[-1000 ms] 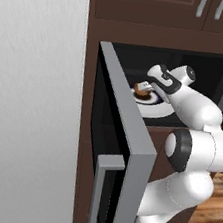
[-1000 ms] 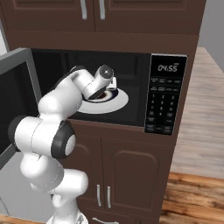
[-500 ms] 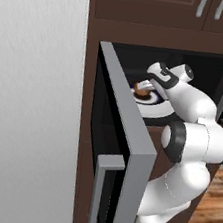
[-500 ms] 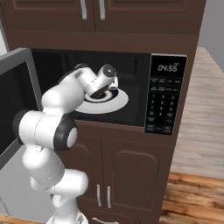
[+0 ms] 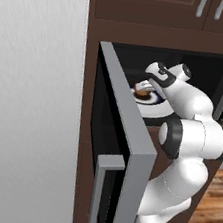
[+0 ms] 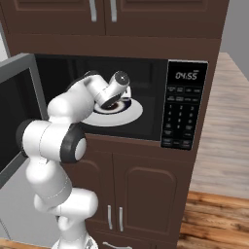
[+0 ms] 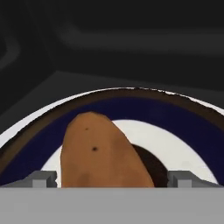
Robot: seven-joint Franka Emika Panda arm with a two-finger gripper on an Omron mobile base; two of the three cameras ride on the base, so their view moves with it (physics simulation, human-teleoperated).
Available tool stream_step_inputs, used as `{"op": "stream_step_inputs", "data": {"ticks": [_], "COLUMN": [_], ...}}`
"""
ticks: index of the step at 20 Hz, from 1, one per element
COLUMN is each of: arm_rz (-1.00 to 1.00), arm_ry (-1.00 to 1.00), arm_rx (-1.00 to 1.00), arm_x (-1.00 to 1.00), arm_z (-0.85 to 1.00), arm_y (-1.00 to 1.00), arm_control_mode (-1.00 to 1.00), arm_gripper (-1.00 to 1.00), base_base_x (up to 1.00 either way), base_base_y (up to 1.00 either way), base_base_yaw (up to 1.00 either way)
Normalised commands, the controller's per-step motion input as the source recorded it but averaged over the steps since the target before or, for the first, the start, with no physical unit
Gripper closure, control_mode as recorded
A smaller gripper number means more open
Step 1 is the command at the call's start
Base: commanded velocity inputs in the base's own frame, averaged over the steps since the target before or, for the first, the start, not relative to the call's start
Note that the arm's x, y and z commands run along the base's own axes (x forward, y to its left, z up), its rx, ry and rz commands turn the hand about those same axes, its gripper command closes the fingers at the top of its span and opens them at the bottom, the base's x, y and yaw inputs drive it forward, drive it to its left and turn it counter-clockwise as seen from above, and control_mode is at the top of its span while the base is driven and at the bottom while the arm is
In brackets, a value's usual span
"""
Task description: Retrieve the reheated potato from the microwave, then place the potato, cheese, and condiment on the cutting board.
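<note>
The microwave (image 6: 182, 112) stands with its grey-framed door (image 5: 125, 136) swung wide to the left. Inside, the brown potato (image 7: 103, 153) lies on a white plate with a dark blue ring (image 7: 175, 127), and from the left base it sits on that plate (image 5: 155, 106) as a small brown lump (image 5: 143, 93). My gripper (image 7: 111, 179) reaches into the cavity and is open, one fingertip (image 7: 41, 178) on each side of the potato, apart from its skin. The hand (image 6: 116, 90) hangs over the plate (image 6: 121, 114). The cheese, the condiment and the cutting board are out of view.
The open door juts toward the base on the left of the arm. A pale fridge wall (image 5: 35, 97) stands further left. Dark wooden cabinets sit above (image 6: 102, 14) and below (image 6: 141, 189) the microwave, with its keypad on the right.
The hand has pushed a little deeper into the microwave and closer to the potato. The jaws stayed open and the potato has not moved.
</note>
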Motion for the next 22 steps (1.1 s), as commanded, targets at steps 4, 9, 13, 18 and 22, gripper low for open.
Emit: {"op": "stream_step_inputs", "data": {"ticks": [4,9,13,18,22], "arm_rz": [0.01,0.02,0.02,0.02,0.0], "arm_ry": [0.02,0.0,0.0,0.0,0.0], "arm_rx": [0.0,0.0,0.0,0.0,0.0], "arm_x": [0.02,0.07,0.03,0.05,0.03], "arm_z": [-0.2,-0.15,-0.19,-0.21,-0.24], "arm_y": [0.1,0.09,0.09,0.11,0.13], "arm_control_mode": [-1.0,-1.0,-1.0,-1.0,-1.0], "arm_gripper": [-1.0,-1.0,-1.0,-1.0,-1.0], "base_base_x": [0.0,0.0,0.0,0.0,0.0], "base_base_y": [0.0,0.0,0.0,0.0,0.0], "base_base_yaw": [0.0,0.0,0.0,0.0,0.0]}}
